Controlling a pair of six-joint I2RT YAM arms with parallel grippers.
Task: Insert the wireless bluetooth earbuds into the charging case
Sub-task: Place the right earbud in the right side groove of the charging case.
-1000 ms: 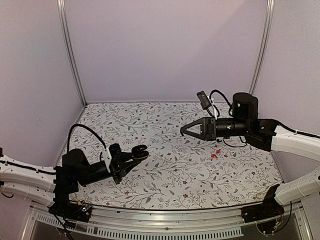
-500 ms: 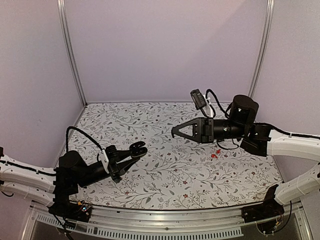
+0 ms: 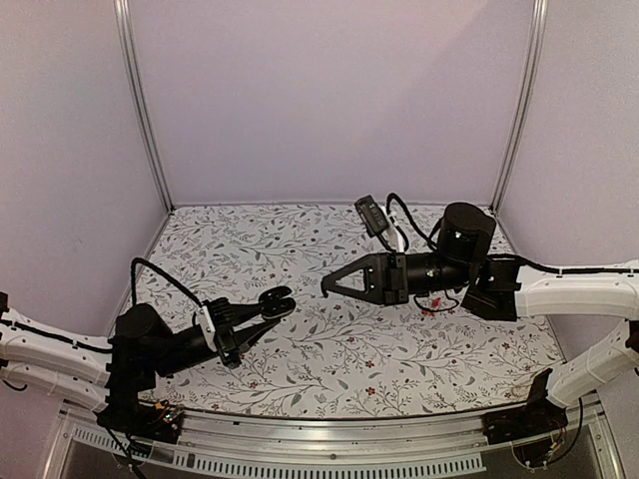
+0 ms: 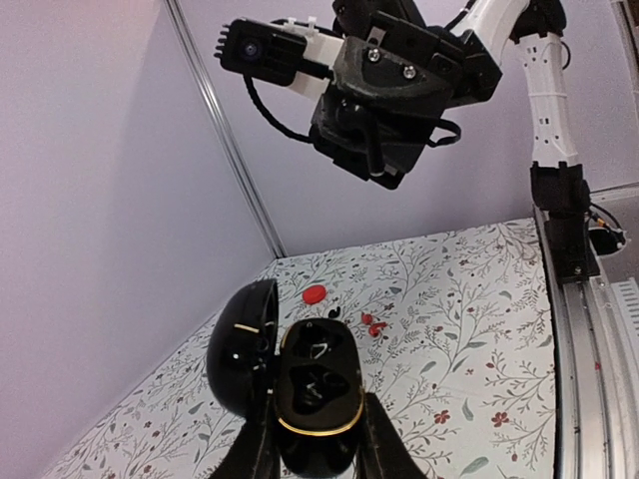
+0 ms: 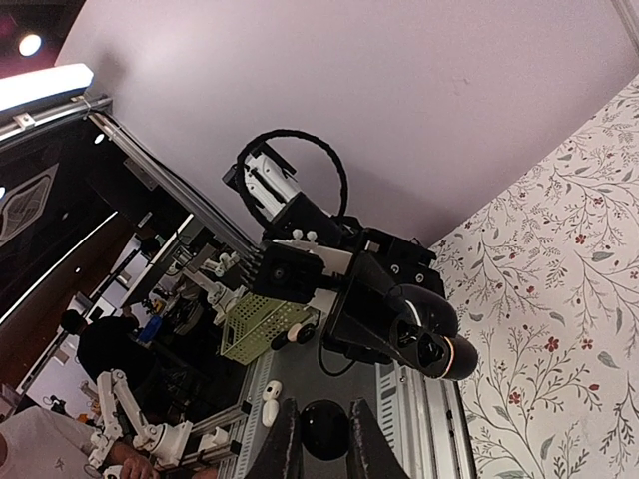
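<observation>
My left gripper (image 3: 266, 309) is shut on an open black charging case (image 3: 278, 299) with a gold rim, held above the table. In the left wrist view (image 4: 318, 444) the case (image 4: 318, 384) shows two empty wells, its lid hinged open to the left. My right gripper (image 3: 328, 286) hovers just right of the case, tips pointing at it. In the right wrist view (image 5: 324, 411) it is shut on a small glossy black bud (image 5: 324, 431), and the case (image 5: 431, 345) lies ahead. Two tiny red earbuds (image 4: 371, 323) lie on the table beyond the case.
A flat red disc (image 4: 315, 293) and a tiny black piece (image 4: 334, 312) lie on the floral table cover (image 3: 300, 249) near the red earbuds. Purple walls with metal posts (image 3: 142, 110) enclose the back and sides. A metal rail (image 3: 329, 431) runs along the near edge.
My right gripper has moved left and slightly down, from mid-right toward the case in my left gripper. My left arm has stayed about in place, still holding the case.
</observation>
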